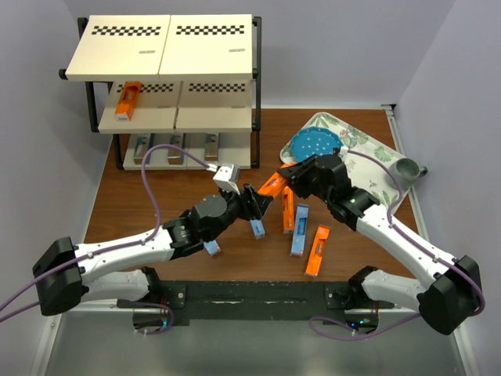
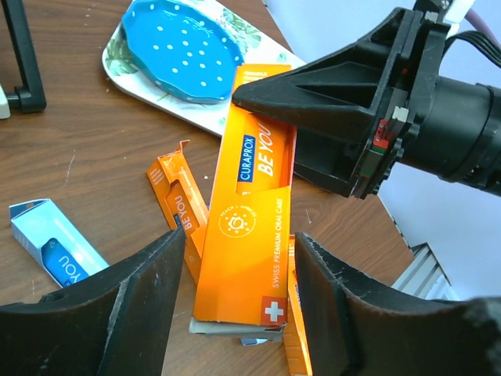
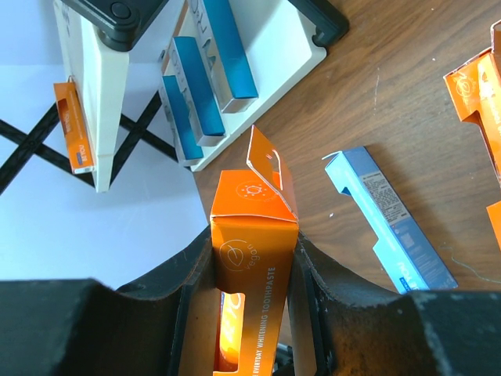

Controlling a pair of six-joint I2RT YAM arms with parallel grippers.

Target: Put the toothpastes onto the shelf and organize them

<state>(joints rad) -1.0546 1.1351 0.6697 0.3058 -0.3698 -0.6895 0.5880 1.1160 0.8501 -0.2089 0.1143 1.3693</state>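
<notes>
My right gripper [image 1: 283,178] is shut on an orange toothpaste carton [image 1: 272,185] and holds it above the table; its own view shows the fingers [image 3: 196,274] pressed on both sides of the carton [image 3: 254,235]. My left gripper [image 1: 255,202] is open, its fingers [image 2: 149,274] straddling the free end of that carton [image 2: 250,196] with small gaps on both sides. The shelf [image 1: 160,70] stands at the back left, with one orange carton [image 1: 127,100] on its middle tier and three silver-blue cartons [image 1: 176,149] on the bottom tier. Several blue and orange cartons [image 1: 300,231] lie on the table.
A floral tray [image 1: 368,160] with a blue dotted plate [image 1: 315,144] sits at the back right, with a grey cup [image 1: 407,168] at its edge. Loose cartons lie under and between the arms: blue ones [image 1: 257,229] [image 1: 211,248] and orange ones [image 1: 317,251] [image 1: 289,210].
</notes>
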